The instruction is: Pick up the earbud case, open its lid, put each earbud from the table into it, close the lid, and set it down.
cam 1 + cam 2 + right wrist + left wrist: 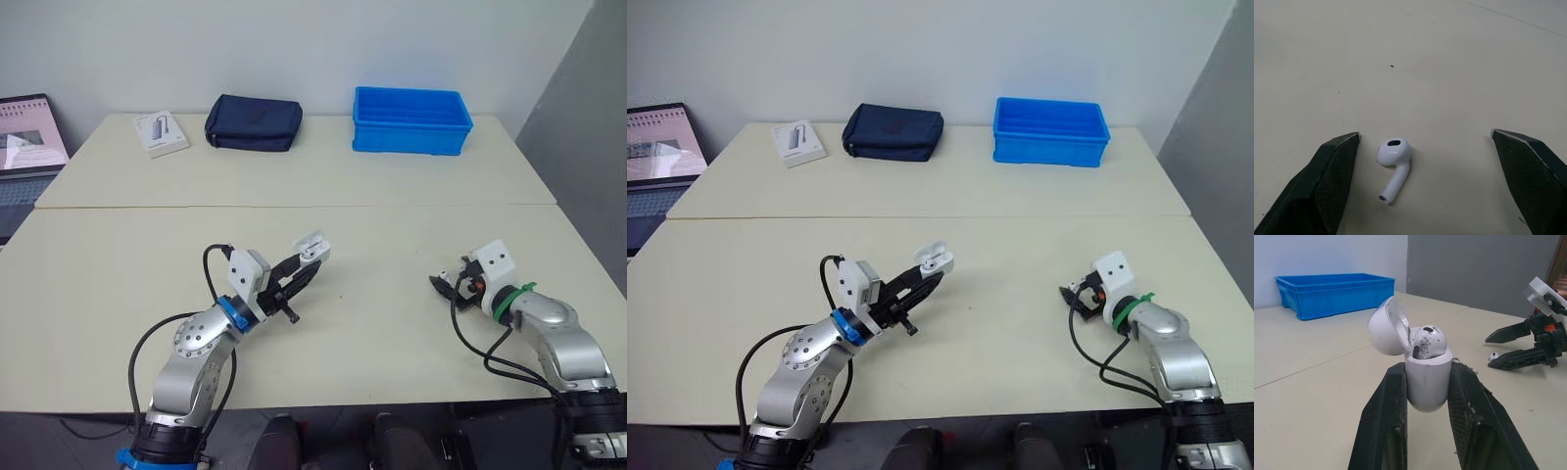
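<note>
My left gripper (1425,382) is shut on the white earbud case (1425,382), held a little above the table near its middle (310,253). The case lid (1385,328) is hinged open and one white earbud (1426,340) sits in the case. A second white earbud (1393,165) lies on the table between the fingers of my right gripper (1426,142), closer to one fingertip (1347,144). That gripper (443,282) is open and low over the table at the right, its fingers not touching the earbud.
A blue plastic bin (410,120) stands at the back right, a dark blue pouch (253,122) at the back middle, a small white box (161,132) to its left. A laptop (27,147) sits beyond the table's left edge. A seam (294,207) joins the two tables.
</note>
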`<state>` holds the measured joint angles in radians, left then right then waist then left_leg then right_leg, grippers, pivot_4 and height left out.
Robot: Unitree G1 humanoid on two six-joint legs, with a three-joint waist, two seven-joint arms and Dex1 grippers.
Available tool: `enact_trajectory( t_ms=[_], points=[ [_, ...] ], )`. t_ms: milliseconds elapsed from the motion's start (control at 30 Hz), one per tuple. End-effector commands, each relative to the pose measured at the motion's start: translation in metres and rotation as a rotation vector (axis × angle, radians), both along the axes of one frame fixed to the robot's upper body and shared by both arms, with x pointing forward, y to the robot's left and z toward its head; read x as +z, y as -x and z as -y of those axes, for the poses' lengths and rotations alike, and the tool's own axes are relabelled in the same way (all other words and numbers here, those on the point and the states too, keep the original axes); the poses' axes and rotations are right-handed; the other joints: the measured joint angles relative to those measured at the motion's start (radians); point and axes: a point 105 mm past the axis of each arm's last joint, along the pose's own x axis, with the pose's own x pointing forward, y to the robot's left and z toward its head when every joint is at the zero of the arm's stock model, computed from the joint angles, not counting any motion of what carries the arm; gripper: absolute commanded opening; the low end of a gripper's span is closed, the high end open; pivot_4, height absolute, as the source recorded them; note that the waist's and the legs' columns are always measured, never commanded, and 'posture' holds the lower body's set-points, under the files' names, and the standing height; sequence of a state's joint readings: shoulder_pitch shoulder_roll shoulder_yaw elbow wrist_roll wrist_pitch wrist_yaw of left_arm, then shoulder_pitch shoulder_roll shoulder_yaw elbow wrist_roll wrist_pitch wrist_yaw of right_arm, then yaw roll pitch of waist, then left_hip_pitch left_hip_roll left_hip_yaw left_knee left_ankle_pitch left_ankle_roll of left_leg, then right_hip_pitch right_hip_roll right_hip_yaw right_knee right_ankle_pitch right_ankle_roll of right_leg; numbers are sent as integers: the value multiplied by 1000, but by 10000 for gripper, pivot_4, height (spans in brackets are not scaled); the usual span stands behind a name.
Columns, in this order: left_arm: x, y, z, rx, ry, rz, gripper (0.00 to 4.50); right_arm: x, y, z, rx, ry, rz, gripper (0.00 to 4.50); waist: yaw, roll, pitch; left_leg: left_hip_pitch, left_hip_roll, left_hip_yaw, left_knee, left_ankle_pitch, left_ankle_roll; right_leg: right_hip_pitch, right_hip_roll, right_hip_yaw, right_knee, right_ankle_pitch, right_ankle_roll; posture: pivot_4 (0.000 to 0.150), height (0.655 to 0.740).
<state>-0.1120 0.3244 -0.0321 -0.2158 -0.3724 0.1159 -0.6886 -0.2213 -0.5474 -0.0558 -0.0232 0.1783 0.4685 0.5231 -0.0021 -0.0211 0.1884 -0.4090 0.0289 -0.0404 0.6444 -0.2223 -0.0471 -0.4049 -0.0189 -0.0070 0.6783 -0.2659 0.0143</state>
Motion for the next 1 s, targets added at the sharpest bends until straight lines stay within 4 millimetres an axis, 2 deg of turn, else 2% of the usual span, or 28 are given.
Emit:
enact_trajectory(
  t_ms=[33,200,333,500,567,633,767,933,1000],
  points=[
    [8,2,-4,9,3,47,7554,-5,7,3,-12,8,-25,35894,0,0,0,0,0,0,0,0,0,0,0,0,0,0,0,1500,7218],
    [6,3,-3,6,1,45,7554,-8,11,-7,13,-8,-51,17852,3,0,0,0,0,0,0,0,0,0,0,0,0,0,0,1500,7218],
    [6,2,-3,3,-1,45,7554,-2,16,-17,76,-27,-61,4054,2,0,0,0,0,0,0,0,0,0,0,0,0,0,0,1500,7218],
    [4,3,-3,0,-4,39,7554,20,28,-40,328,32,-41,3936,0,0,0,0,0,0,0,0,0,0,0,0,0,0,0,1500,7218],
    [3,5,-1,-4,-6,36,7554,33,47,-52,554,102,-68,3936,0,1,0,0,0,0,0,0,0,0,0,0,0,0,0,1500,7218],
    [3,6,-1,-4,-6,33,7554,39,68,-52,749,196,-128,3936,0,2,1,0,0,0,0,0,0,-1,0,0,0,0,0,1500,7218],
    [0,7,-5,21,-3,23,7554,34,88,-31,959,403,-246,3936,0,1,1,0,0,0,0,0,0,0,0,-1,-1,0,0,1500,7218],
    [-5,15,-7,40,2,-2,7554,17,89,5,1079,626,-370,3936,0,1,1,0,0,1,0,0,0,0,0,0,-2,0,0,1500,7218],
    [-7,19,-6,42,4,-10,7554,12,87,10,1097,652,-384,3936,-1,1,1,0,0,1,0,0,0,0,0,0,-2,0,0,1500,7218]
  ],
)
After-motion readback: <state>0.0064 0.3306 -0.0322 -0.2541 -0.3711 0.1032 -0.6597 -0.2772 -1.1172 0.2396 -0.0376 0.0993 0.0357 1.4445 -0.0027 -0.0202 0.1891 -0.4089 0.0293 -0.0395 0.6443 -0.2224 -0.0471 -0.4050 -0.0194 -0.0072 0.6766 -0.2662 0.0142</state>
